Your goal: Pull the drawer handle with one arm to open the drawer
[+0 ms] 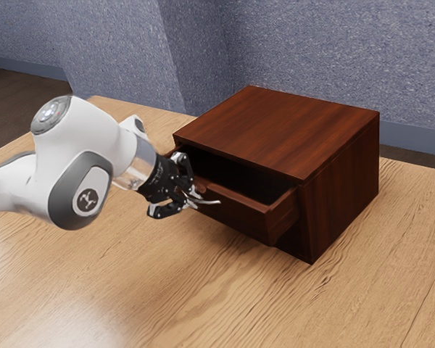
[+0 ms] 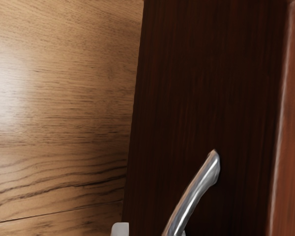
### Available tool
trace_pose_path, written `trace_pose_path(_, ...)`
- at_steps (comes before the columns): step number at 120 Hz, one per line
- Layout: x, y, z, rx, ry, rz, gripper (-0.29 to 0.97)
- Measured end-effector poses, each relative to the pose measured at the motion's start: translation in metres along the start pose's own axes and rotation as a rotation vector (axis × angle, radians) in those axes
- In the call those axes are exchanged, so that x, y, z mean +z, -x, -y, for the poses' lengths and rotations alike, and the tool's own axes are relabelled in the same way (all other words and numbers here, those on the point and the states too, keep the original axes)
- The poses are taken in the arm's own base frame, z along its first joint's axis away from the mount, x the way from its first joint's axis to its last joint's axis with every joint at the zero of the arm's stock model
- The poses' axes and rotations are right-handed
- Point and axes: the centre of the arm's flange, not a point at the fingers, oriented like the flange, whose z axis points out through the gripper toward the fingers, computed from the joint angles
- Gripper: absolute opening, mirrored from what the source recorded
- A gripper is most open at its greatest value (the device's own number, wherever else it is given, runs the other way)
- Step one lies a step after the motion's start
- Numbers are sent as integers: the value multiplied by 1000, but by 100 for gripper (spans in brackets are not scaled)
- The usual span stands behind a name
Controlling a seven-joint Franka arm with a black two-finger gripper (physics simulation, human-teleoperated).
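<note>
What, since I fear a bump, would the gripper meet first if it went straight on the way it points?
Probably the metal handle right at the gripper, then the drawer front just behind it; depth is unclear.

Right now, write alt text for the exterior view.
A white arm reaches from the view's left, its black gripper at the silver handle of a partly open drawer. The drawer belongs to a dark wooden cabinet standing on a light wooden table.
</note>
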Motion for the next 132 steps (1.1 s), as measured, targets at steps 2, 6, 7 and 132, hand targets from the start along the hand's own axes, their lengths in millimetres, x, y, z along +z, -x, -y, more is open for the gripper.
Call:
trace_pose_path(2, -1, 0, 1, -3, 0, 2, -8)
trace_pose_path(6, -2, -1, 4, -7, 0, 6, -8)
trace_pose_path(7, -3, -1, 4, -8, 0, 7, -8)
trace_pose_path(132, -47, 18, 60, 33, 15, -2, -9)
